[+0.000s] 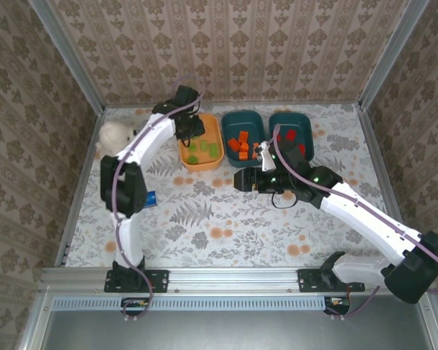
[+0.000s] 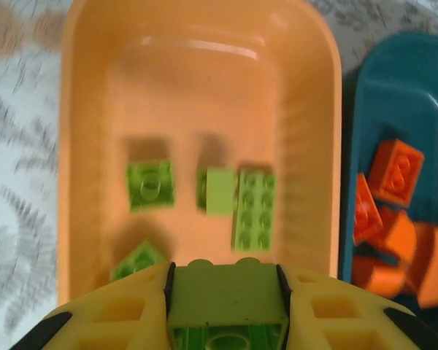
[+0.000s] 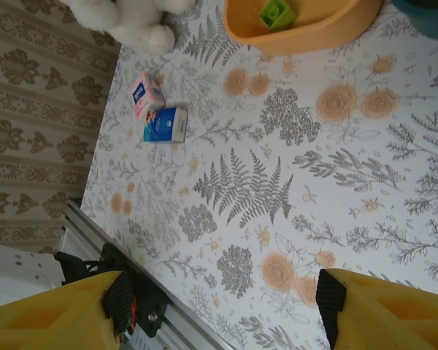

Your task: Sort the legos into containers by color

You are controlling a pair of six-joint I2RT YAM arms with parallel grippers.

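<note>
White surface (image 1: 204, 211) patterned with grey ferns and orange blossoms. Shallow rounded orange plastic tray (image 2: 87, 109) carries lime green plastic bricks (image 2: 253, 210); two dark teal rounded plastic trays (image 1: 241, 115) carry orange plastic bricks (image 2: 398, 171) and red plastic bricks (image 1: 292, 135). Beige damask-patterned walls (image 1: 241, 44).

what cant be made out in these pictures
- Top view: red bricks in the right teal tray too small to count.
- Left wrist view: middle teal tray cut off by the right edge; left gripper and its lime green brick hide the near end of the orange tray.
- Right wrist view: teddy bear cut off by the top edge.
</note>
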